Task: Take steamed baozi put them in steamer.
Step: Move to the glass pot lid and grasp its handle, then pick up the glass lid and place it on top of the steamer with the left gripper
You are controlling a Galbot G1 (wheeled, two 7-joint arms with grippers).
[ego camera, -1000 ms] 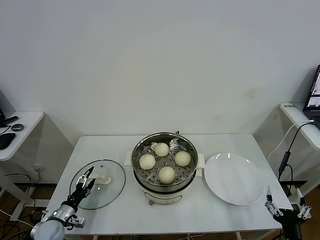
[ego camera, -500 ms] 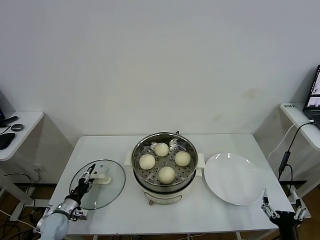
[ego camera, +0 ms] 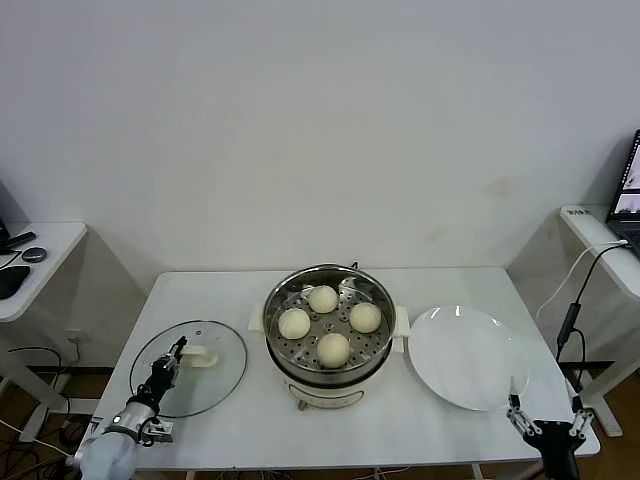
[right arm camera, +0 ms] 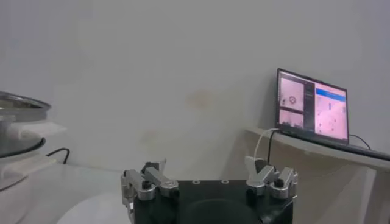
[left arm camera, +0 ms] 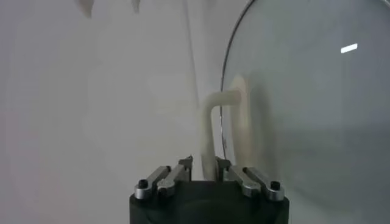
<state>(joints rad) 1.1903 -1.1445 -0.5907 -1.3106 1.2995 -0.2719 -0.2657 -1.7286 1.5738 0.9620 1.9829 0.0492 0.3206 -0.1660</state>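
- So the big change: the left pincer (ego camera: pixel 172 357), down at the lower left of the head view, was gaping wide a second ago and has now snapped nearly shut on the white handle (left arm camera: pixel 213 125) of the glass lid (ego camera: pixel 190 368). The left wrist view shows the handle's post pinched right between the tips.
- The lid looks to be lying flat on the table (ego camera: pixel 240 290), just left of the steamer (ego camera: pixel 329 335). It has slid slightly toward the lower left compared with a second back, and the arm has pulled in with it.
- All four steamed baozi (ego camera: pixel 334 348) are already sitting on the perforated tray inside the steamer, in the middle of the frame. They haven't budged.
- The white plate (ego camera: pixel 468 356) on the right is bare.
- The right pincer (ego camera: pixel 546 432) is at the lower right corner, over the table's front corner, spread wide with nothing in it. It has been dropping lower in the frame over the last second and moving left toward the plate.
- My read: the bun-loading part is done, and that fresh grab on the handle probably means the lid goes on the pot next. It's a narrow handle on heavy glass, so it could swing once lifted.
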